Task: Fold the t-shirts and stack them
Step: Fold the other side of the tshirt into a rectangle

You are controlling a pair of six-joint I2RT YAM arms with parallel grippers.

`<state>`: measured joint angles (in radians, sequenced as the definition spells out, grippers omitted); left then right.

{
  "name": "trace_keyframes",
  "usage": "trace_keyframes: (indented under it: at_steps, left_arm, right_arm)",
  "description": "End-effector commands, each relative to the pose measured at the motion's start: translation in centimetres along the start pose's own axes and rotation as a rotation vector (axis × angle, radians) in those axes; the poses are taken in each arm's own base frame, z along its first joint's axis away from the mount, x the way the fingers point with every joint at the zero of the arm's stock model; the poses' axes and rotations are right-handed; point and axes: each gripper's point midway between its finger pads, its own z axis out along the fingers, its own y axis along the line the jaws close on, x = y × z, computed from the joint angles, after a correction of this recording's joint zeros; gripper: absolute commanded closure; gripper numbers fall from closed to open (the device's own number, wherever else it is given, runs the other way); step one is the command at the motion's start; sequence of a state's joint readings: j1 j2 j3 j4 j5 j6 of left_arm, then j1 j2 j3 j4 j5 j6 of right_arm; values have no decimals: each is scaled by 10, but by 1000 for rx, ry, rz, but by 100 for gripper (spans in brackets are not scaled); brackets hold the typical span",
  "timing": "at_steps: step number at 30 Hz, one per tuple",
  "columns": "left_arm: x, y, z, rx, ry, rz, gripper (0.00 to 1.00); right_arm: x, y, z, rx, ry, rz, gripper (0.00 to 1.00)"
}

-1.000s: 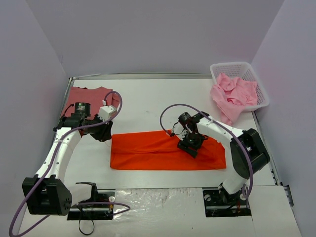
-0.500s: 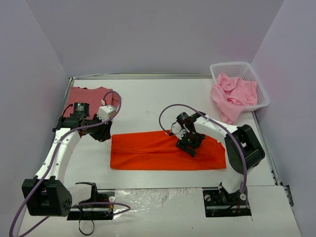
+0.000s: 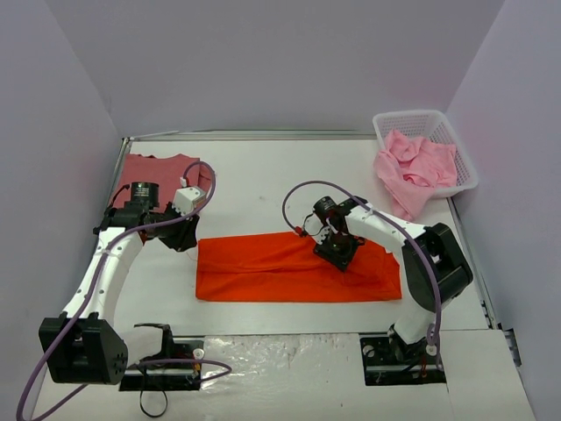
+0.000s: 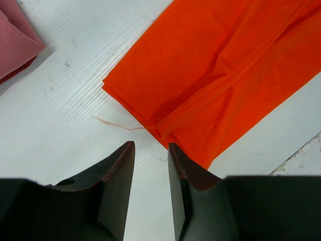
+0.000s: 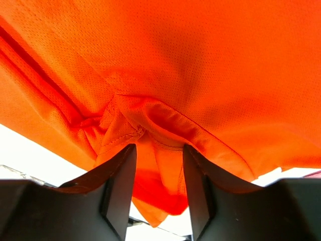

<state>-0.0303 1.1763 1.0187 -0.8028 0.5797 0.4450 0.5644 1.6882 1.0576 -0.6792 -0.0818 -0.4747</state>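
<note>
The bright orange-red t-shirt [image 3: 280,272] lies folded into a long strip across the middle of the table. My right gripper [image 3: 337,253] is down on its right half. In the right wrist view its jaws [image 5: 159,148] stand a little apart, with a bunched fold of the orange cloth [image 5: 175,60] between them. My left gripper [image 3: 186,235] hovers just off the strip's back left corner, open, with only bare table between its fingers [image 4: 150,145] and the orange corner [image 4: 225,65] just ahead. The dusty rose t-shirt [image 3: 158,167] lies flat at the back left.
A white lattice basket [image 3: 412,118] stands at the back right with light pink t-shirts [image 3: 416,167] spilling over its near rim. A loose orange thread [image 4: 118,124] trails from the shirt's corner. The rose shirt's edge [image 4: 15,45] shows at the left wrist view's upper left.
My right gripper's jaws have narrowed around the fold of orange cloth, and it has shifted slightly on the shirt. The left arm has not moved.
</note>
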Motion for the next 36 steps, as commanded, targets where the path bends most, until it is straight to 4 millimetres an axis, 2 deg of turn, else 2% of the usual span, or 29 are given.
trace_keyframes:
  at_steps: [1,6,9,15,16,20,22,29,34,36]
  left_arm:
    - [-5,0,-6,-7,-28,20,68]
    - [-6,0,-7,-7,-30,21,68]
    - [-5,0,-7,-8,-28,19,68]
    - [-6,1,-8,-10,-36,20,68]
    - [-6,1,-8,-10,-36,20,68]
    - [-5,0,-7,-3,-30,19,68]
    - [-5,0,-7,-2,-32,20,68]
    - [-6,0,-7,-5,-34,21,68]
    - [-5,0,-7,-5,-33,19,68]
    - [-5,0,-7,-4,-33,20,68]
  right_arm:
    - [4,0,-18,24,-7,2,64]
    - [6,-3,-19,48,1,4,65]
    - [4,-8,-22,74,-6,13,60]
    - [-7,-14,-46,113,-91,29,64]
    - [-9,-9,-48,87,-105,20,67]
    - [-2,4,-44,23,-86,-10,95]
    - [1,10,-37,-17,-70,-18,100]
    - [12,17,-15,-74,25,-43,99]
    - [9,16,-9,-83,39,-47,87]
    - [8,16,-7,-86,41,-50,86]
